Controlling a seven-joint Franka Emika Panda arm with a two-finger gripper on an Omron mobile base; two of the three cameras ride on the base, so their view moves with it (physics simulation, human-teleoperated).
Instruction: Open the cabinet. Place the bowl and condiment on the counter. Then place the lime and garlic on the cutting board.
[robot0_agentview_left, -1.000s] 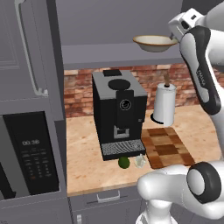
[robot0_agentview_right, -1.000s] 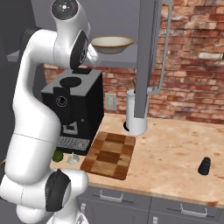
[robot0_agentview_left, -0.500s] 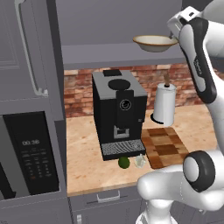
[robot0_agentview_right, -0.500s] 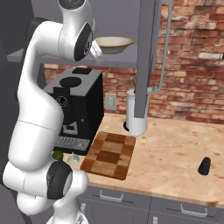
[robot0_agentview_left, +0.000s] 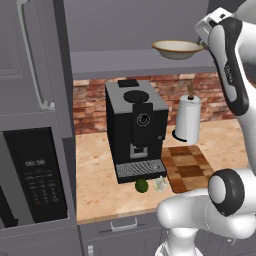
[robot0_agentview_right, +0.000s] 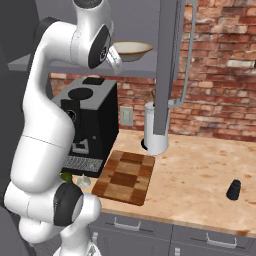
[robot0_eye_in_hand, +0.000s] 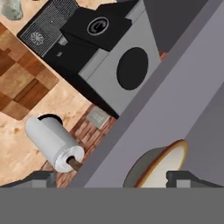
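Nothing much moved: arm stays reared up top right in the left view, gripper (robot0_agentview_left: 204, 37) spread wide beside the bowl (robot0_agentview_left: 177, 49) on the cabinet (robot0_agentview_left: 150, 62) shelf. Hand view: bowl (robot0_eye_in_hand: 159, 168) lower right between spread fingertips.

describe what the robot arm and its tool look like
The glossy white arm is built of thick rounded segments, with dark grey circular caps at the joints, one large disc low near its base and another at the upper joint. No cables show, but there is small lettering on the upper arm. The tool ends in two small, blocky dark grey fingertips seen in the hand view.
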